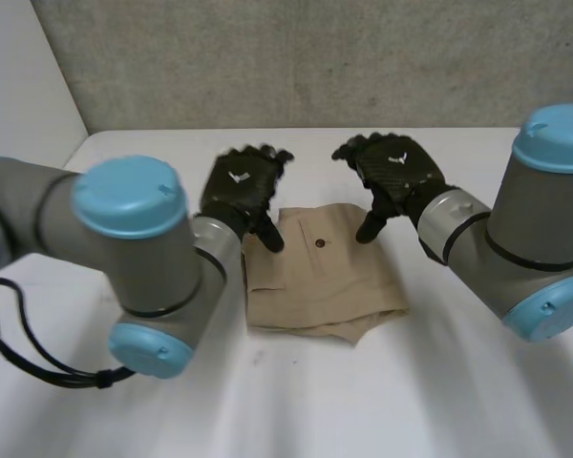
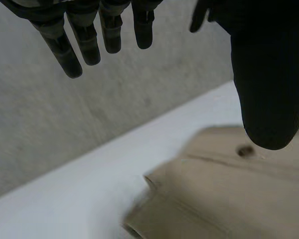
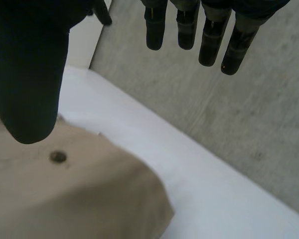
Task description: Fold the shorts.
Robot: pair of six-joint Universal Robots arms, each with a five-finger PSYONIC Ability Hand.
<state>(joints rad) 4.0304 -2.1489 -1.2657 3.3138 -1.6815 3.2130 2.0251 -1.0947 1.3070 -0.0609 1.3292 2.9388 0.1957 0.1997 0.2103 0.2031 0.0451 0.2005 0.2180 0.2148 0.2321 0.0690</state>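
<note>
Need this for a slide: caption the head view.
Open black left hand and right hand hover over folded tan cloth shorts on white table.

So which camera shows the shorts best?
The head view: the whole tan shorts lie on the white table, the left hand and right hand open over their far edge. The left wrist view catches one edge and the dark button; the right wrist view, a rounded corner around that button.
</note>
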